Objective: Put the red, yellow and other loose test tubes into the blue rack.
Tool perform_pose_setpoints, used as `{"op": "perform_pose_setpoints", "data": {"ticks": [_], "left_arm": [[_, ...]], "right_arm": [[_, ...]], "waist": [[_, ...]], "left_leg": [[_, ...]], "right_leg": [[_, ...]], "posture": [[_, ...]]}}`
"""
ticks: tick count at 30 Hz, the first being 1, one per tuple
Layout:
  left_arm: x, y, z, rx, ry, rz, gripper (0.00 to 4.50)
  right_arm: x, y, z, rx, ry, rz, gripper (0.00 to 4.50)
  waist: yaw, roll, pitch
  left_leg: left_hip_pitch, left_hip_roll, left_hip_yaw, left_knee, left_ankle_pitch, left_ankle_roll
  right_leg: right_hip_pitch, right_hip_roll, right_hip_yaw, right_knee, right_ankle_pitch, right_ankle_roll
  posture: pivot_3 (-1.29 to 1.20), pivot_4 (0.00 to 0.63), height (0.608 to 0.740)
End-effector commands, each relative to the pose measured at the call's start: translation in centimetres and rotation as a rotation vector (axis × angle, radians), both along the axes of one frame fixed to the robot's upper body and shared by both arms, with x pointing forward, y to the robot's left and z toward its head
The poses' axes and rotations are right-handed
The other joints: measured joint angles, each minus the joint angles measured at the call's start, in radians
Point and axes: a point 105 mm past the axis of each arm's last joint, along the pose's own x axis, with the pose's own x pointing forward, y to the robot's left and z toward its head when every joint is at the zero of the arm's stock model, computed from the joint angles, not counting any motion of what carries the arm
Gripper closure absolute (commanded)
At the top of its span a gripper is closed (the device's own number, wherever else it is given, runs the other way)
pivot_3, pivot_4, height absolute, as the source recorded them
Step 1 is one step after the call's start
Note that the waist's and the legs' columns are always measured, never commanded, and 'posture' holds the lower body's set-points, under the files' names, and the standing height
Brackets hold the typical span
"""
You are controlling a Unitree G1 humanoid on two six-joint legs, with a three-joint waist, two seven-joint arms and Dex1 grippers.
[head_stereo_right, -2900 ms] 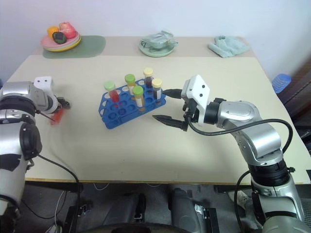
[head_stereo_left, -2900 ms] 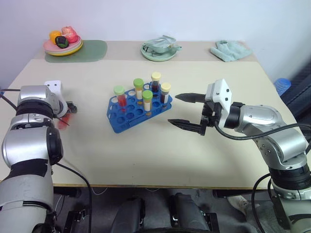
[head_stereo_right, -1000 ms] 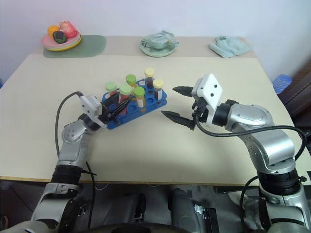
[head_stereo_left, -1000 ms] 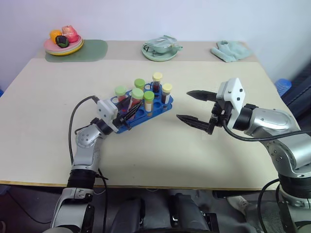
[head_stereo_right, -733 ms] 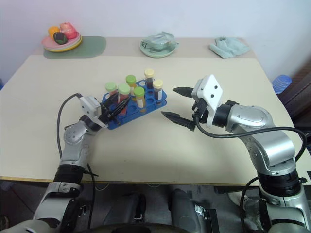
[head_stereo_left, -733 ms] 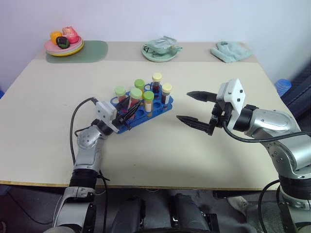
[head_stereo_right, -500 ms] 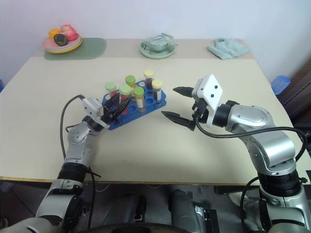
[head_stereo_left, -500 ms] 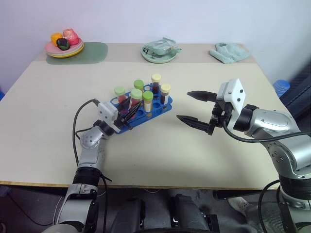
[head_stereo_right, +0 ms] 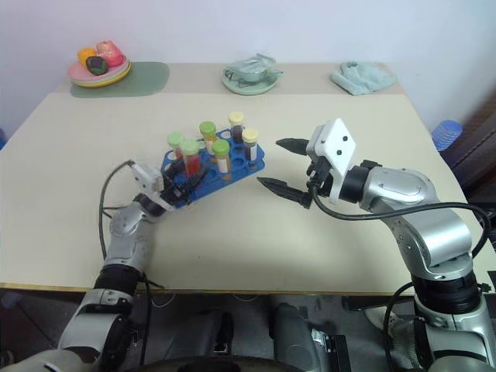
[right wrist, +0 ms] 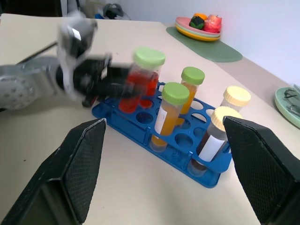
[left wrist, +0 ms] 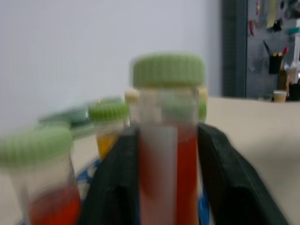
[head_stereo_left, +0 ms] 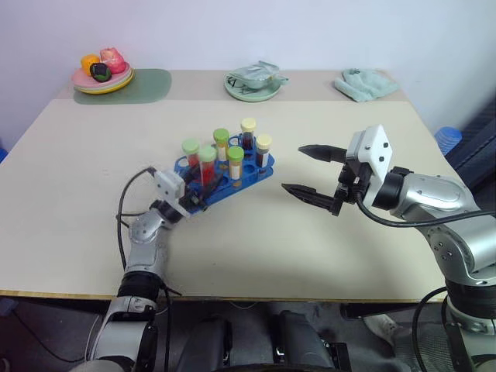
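Pale beige table (head_stereo_left: pixel 256 256) against a plain light wall (head_stereo_left: pixel 232 31), with a plate of fruit (head_stereo_left: pixel 102 74), a green dish (head_stereo_left: pixel 253 80) and a cloth (head_stereo_left: pixel 367 83) along the far edge.

No readable text; white labels on test tubes (right wrist: pixel 161 119) look blank.

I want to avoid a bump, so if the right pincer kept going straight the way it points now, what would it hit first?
Probably the blue rack and its tubes: the right pincer points at the rack's near end, where two cream-capped tubes stand closest. Bare table lies between, and depth is hard to judge.
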Motion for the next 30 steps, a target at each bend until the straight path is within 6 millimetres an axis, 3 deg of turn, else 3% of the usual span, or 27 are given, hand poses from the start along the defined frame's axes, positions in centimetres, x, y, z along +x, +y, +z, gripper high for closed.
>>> {"op": "perform_pose_setpoints", "data": {"ticks": [1, 2, 13, 20, 24, 30], "left_arm": [[0.1, 0.7, -1.5, -0.014, 0.069, 0.034, 0.28], [0.1, 0.8, -1.5, -0.018, 0.067, 0.040, 0.10], [-1.3, 2.0, 1.6, -0.070, -0.010, -0.005, 0.10], [-2.6, 4.6, 1.4, 0.077, 0.039, 0.090, 0.10], [-4.2, 5.6, 1.9, 0.129, 0.071, 0.059, 0.10], [-7.4, 7.7, 3.6, 0.193, 0.150, -0.018, 0.10]], "right_arm": [[-0.4, 0.1, 1.6, 0.009, -0.067, 0.008, 0.41], [-0.4, 0.1, 1.6, 0.010, -0.067, 0.008, 0.41], [-0.5, 0.0, 1.4, 0.013, -0.058, 0.002, 0.41], [-1.0, -0.6, -0.3, 0.030, -0.011, -0.036, 0.41], [-1.6, -1.9, -2.3, 0.044, 0.032, -0.114, 0.41], [-2.7, -5.5, -5.0, 0.100, 0.097, -0.367, 0.41]], "waist": [[0.000, 0.000, 0.000], [0.000, 0.000, 0.000], [-0.002, 0.000, 0.000], [0.000, 0.000, 0.000], [0.001, 0.000, 0.001], [0.001, 0.001, 0.001]], "left_leg": [[0.000, 0.000, 0.000, 0.000, 0.000, 0.000], [0.000, 0.000, 0.000, 0.000, 0.000, 0.000], [0.000, 0.000, 0.000, -0.001, 0.000, 0.000], [-0.002, 0.001, 0.000, -0.002, -0.001, 0.001], [-0.002, 0.001, 0.000, -0.003, -0.001, 0.001], [-0.003, 0.002, -0.001, -0.005, -0.001, 0.001]], "right_leg": [[0.000, 0.000, 0.000, 0.000, 0.000, 0.000], [0.000, 0.000, 0.000, 0.000, 0.000, 0.000], [-0.001, 0.000, 0.000, -0.001, 0.000, 0.000], [-0.001, 0.000, 0.000, -0.003, 0.000, 0.000], [-0.001, 0.000, 0.000, -0.005, 0.000, 0.000], [0.000, 0.000, 0.000, -0.007, 0.000, 0.000]], "posture": [[0.00, 0.150, 0.740], [0.00, 0.150, 0.740], [0.00, 0.150, 0.740], [0.00, 0.150, 0.740], [0.00, 0.150, 0.740], [0.00, 0.150, 0.740]]}}
